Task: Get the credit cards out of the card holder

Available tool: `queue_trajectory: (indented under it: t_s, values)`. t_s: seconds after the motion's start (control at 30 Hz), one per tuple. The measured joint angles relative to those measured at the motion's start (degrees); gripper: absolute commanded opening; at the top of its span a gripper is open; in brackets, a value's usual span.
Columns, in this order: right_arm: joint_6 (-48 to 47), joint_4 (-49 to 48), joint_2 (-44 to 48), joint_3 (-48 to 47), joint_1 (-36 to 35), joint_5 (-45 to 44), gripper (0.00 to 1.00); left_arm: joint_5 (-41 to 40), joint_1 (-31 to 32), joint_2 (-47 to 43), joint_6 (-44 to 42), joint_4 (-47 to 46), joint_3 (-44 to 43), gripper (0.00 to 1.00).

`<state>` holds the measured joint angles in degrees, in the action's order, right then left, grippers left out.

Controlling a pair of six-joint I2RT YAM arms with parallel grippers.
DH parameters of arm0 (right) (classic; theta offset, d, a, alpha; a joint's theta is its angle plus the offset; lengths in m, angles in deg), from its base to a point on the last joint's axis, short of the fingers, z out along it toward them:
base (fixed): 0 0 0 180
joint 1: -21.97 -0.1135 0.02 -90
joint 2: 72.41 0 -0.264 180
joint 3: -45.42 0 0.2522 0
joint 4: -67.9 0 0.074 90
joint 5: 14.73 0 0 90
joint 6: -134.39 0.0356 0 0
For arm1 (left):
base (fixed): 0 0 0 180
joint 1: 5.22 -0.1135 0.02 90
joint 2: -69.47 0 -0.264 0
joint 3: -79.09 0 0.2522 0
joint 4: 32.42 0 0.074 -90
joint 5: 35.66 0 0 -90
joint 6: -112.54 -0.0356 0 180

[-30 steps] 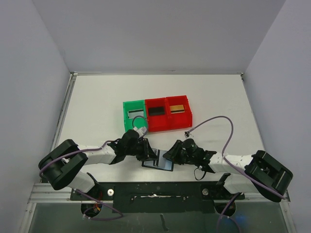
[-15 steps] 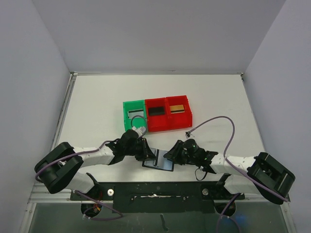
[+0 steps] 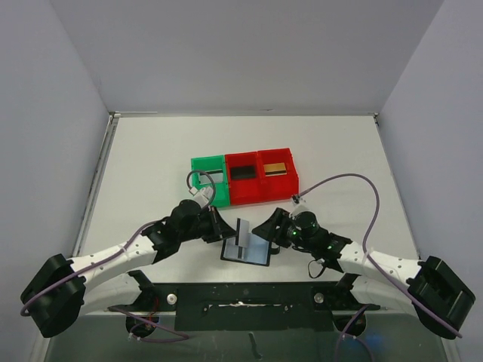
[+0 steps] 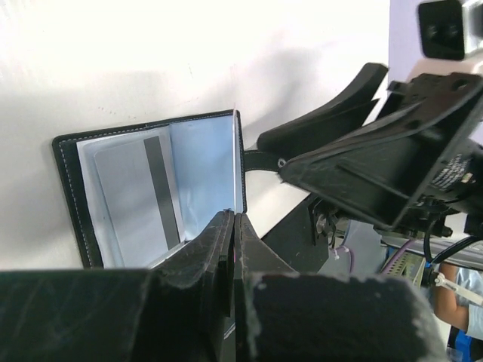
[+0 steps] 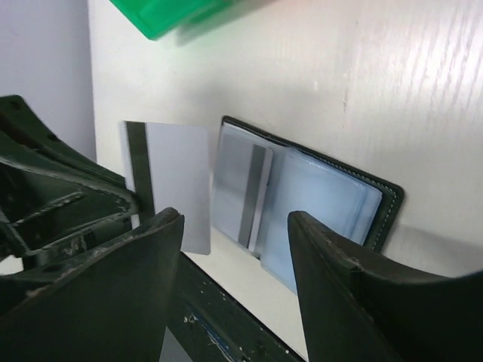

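The card holder point(image 3: 255, 255) lies open on the table near the front edge, glossy grey-blue pockets up. My left gripper point(image 3: 226, 230) is shut on the silvery-grey credit card point(image 3: 244, 236) and holds it upright just above the holder's left half. In the right wrist view the card point(image 5: 175, 181) shows a black stripe, left of the holder point(image 5: 324, 204). My right gripper point(image 3: 266, 225) is open and empty at the holder's right edge. A grey striped shape point(image 4: 139, 196) shows on the holder's pocket; I cannot tell card from reflection. The gold card point(image 3: 277, 167) and black card point(image 3: 243, 173) lie in red bins.
Three bins stand in a row behind the holder: a green bin point(image 3: 198, 181), a red bin point(image 3: 243, 194) and another red bin point(image 3: 293, 177). The table's front rail point(image 3: 241, 290) runs just below the holder. Purple cables loop beside both arms.
My left gripper has drawn the silvery-grey card up out of the holder, and the left arm has stretched out. My right gripper has shifted slightly back and up.
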<state>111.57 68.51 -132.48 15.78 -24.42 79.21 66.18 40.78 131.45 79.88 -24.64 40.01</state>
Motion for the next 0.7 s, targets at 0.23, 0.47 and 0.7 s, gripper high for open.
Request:
queue_trajectory:
  t_s: [0.23,0.47,0.7]
  values:
    - [-1.97,-1.49,6.34,-0.13,3.98,1.77,0.64,-0.59,-0.83,-5.31,0.61,0.68,2.19,0.0]
    - [-3.41,-6.1,9.09,0.0,6.34,6.38,0.65,-0.33,-3.85,-14.1,3.65,-2.16,5.05,0.0]
    - [-5.33,-9.29,6.84,-1.09,6.34,11.78,0.6,2.86,-4.9,-15.8,6.84,-8.24,6.36,0.0]
